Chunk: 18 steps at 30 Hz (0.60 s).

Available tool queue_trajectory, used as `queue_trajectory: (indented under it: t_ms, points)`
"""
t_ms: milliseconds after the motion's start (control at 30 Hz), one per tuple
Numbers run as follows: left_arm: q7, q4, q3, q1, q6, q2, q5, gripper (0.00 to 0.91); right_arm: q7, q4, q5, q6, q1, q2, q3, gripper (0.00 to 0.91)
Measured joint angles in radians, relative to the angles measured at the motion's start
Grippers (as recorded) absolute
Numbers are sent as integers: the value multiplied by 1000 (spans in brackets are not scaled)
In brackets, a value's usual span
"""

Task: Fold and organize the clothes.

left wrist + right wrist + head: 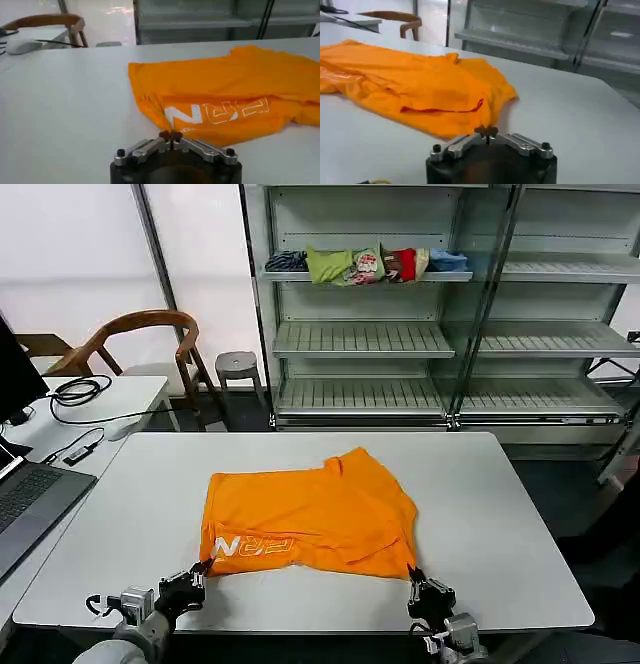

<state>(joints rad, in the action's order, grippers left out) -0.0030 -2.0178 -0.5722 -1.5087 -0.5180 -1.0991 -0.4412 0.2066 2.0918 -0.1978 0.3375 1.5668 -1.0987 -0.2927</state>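
The orange T-shirt (310, 519) is lying flat in the middle of the white worktop (500, 514), long side running from 9 o'clock to 3 o'clock. Its near edge is facing both arms. The left gripper (193, 577) is sitting at the near left corner, fingers pressed together. The right gripper (421, 587) is sitting at the near right corner, fingers pressed together too. From the left gripper the shirt is lying toward 2 o'clock, from the right gripper toward 10 o'clock, so both look equally close.
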Motion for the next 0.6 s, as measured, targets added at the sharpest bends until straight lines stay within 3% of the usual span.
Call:
queue_trajectory:
  t_ms: [600]
  points:
    - [5, -44, -36, -75, 5, 20, -2, 20, -4, 19, 11, -10, 54, 19, -36, 0]
